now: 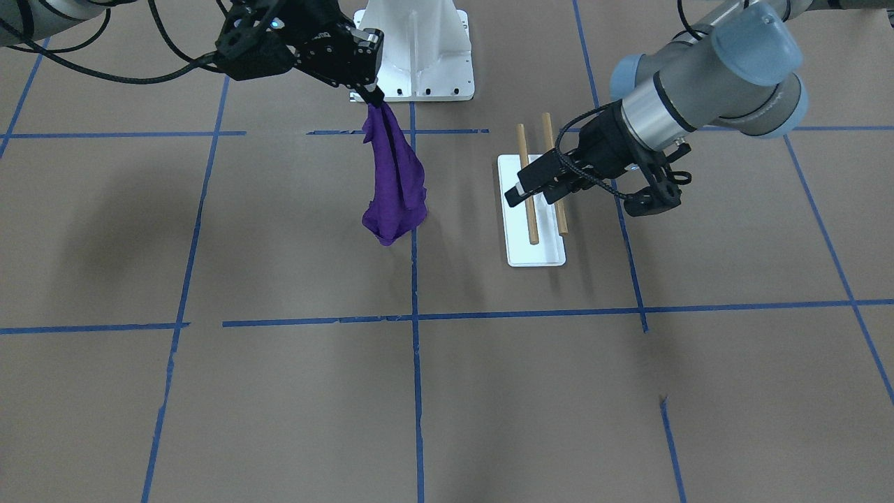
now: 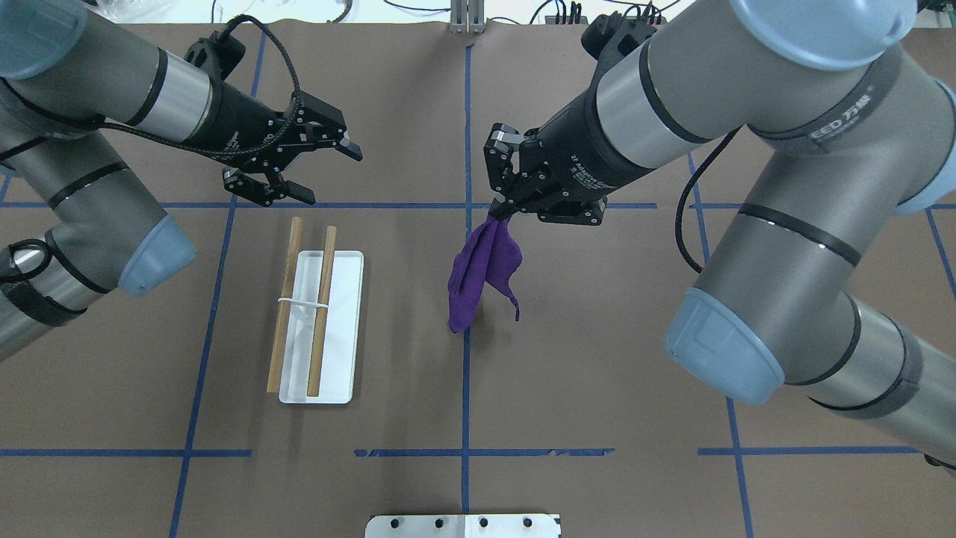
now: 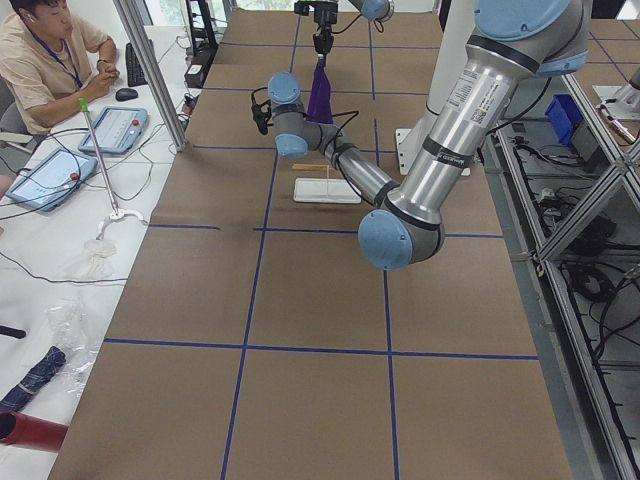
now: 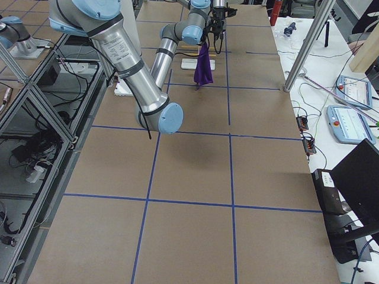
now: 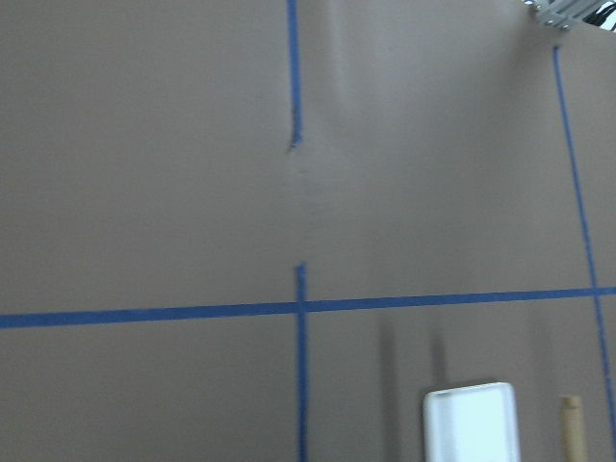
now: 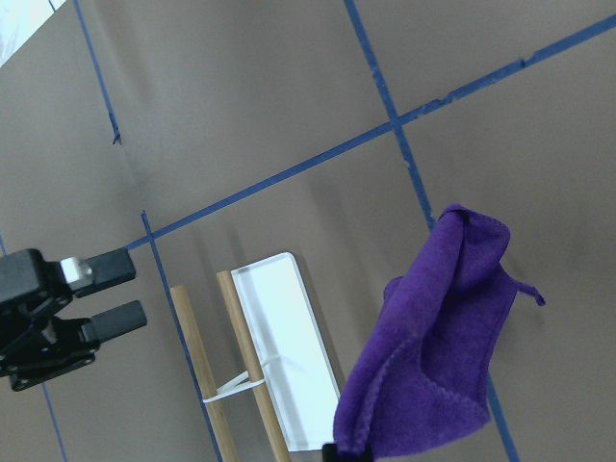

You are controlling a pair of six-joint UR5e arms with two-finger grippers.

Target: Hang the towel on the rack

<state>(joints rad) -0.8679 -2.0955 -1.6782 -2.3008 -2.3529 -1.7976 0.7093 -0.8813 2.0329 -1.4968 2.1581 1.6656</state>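
Note:
My right gripper (image 2: 499, 213) is shut on the top corner of the purple towel (image 2: 482, 273), which hangs bunched below it near the table's middle, its low end close to the surface. It also shows in the front view (image 1: 394, 181) and the right wrist view (image 6: 433, 356). The rack (image 2: 340, 373) is a white base with two wooden bars (image 2: 323, 310), lying left of the towel and apart from it. My left gripper (image 2: 332, 177) is open and empty, in the air past the rack's far end. The right wrist view shows its fingers spread (image 6: 133, 289).
The white robot base plate (image 1: 419, 49) stands at the table's near edge behind the towel. Blue tape lines (image 2: 466, 373) cross the brown table. An operator (image 3: 45, 60) sits beyond the table's left end, with tablets and cables beside him.

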